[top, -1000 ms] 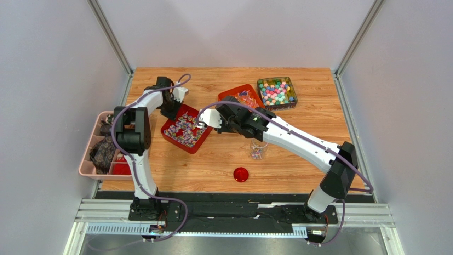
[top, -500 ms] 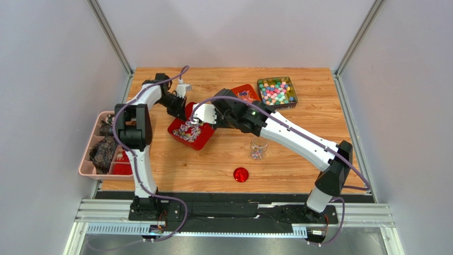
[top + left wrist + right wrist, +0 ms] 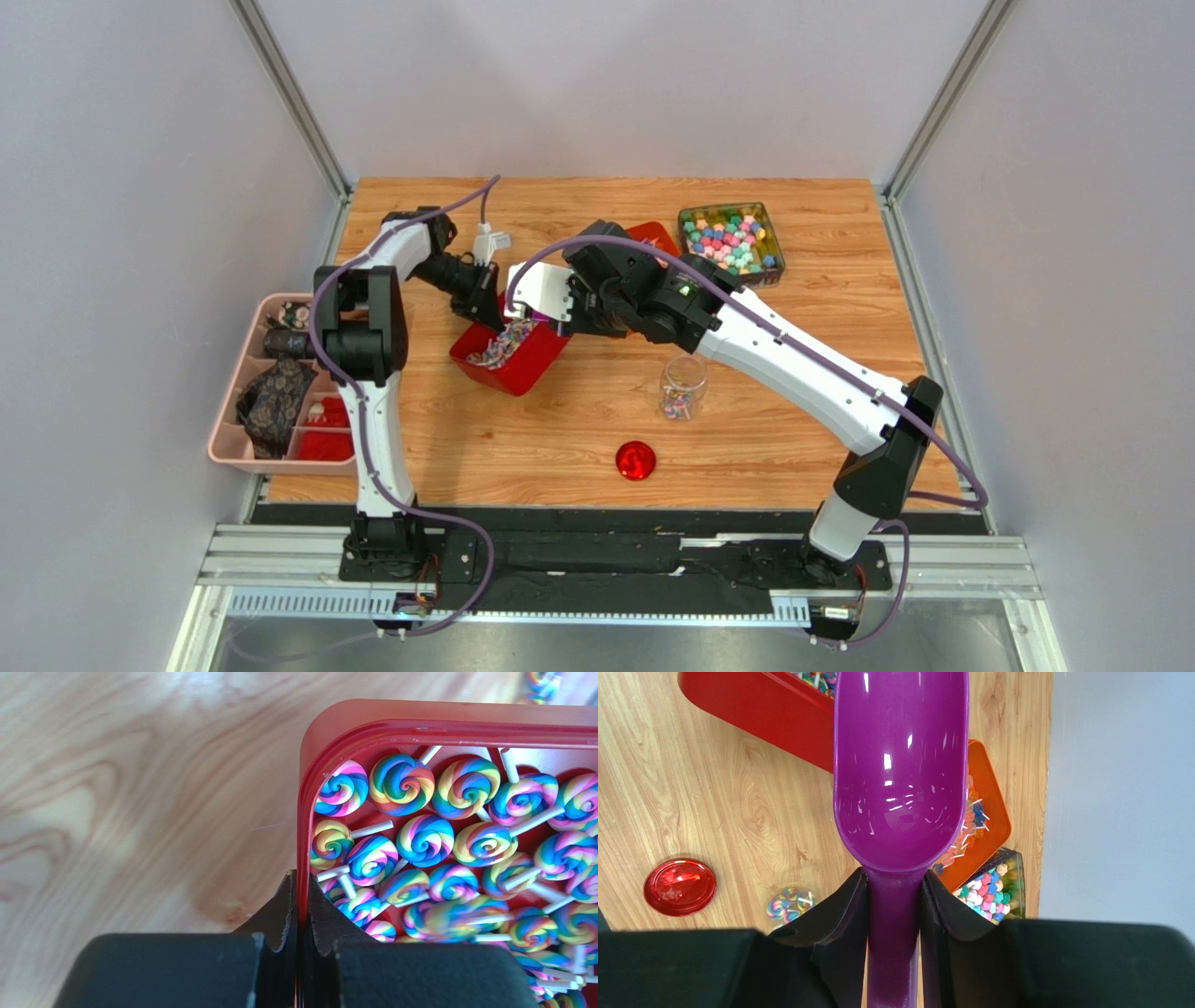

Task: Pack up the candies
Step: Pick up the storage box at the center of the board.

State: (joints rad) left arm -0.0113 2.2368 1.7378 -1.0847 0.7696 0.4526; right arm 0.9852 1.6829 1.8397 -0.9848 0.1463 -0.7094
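**Two-arm packing scene, seen from above and from both wrists**

Nearest the arm bases, a small round red lid point(image 3: 636, 459) lies flat on the wooden table point(image 3: 786, 462). Just beyond it, and apart from it, a clear cylindrical jar point(image 3: 683, 375) stands upright and uncovered, with a few candies point(image 3: 679, 408) at its bottom. These are rainbow-swirl lollipops on white sticks. At the table's left edge sits a pink plastic divided organiser point(image 3: 222, 420). Its dark contents are too small to tell.

At mid-table, a red rectangular plastic tray point(image 3: 522, 367) stands tilted, with its near right side raised. It holds most of the candies, heaped inside. The left gripper point(image 3: 300, 889) is clenched on the tray's rim beside a rounded corner, with one finger inside the wall and one outside. The right gripper point(image 3: 894, 896) grasps the handle of a glossy purple plastic scoop point(image 3: 901, 763). The bowl of the scoop is empty, and its tip reaches over the tray's edge. Whether the scoop touches the tray cannot be told.

Farther back, a shallow orange plastic tray point(image 3: 654, 235) is partly hidden behind the right arm. It holds small items on sticks. Just beside it, to the right, a clear square box point(image 3: 731, 241) is filled with small star-shaped sweets in mixed pastel colours.
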